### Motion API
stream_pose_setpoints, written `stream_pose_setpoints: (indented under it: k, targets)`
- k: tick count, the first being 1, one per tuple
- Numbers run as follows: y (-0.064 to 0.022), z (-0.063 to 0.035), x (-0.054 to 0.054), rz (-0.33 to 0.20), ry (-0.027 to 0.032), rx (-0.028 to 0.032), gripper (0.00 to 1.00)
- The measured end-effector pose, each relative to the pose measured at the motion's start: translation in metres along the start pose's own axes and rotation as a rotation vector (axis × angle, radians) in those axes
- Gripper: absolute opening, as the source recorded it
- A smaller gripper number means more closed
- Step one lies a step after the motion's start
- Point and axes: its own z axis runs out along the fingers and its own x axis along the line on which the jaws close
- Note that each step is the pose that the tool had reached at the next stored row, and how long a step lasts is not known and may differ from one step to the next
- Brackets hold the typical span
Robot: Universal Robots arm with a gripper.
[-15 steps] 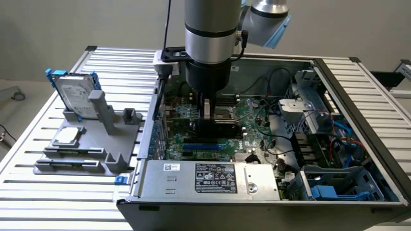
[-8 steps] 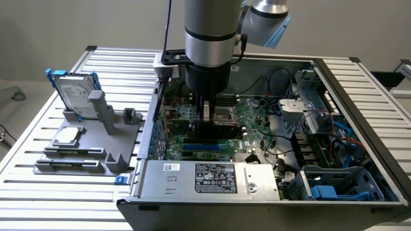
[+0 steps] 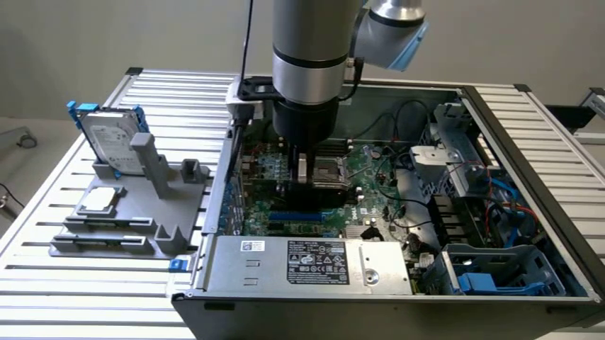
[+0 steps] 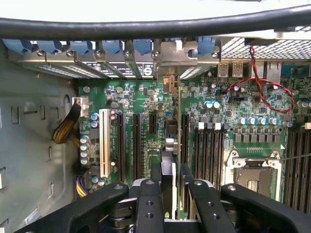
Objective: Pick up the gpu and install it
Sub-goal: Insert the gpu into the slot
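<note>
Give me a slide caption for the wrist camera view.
Gripper holding the gpu edge-on over the black expansion slots of the green motherboard in an open computer case.

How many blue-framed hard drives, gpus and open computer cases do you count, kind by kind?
blue-framed hard drive: 1
gpu, held in the tool: 1
open computer case: 1
Total: 3
</note>
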Motion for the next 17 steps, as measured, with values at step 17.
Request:
stream_pose_setpoints:
  k: [17]
  targets:
    - [-0.0004, 0.0077, 0.0036, 0.005, -0.022, -0.0054, 0.26]
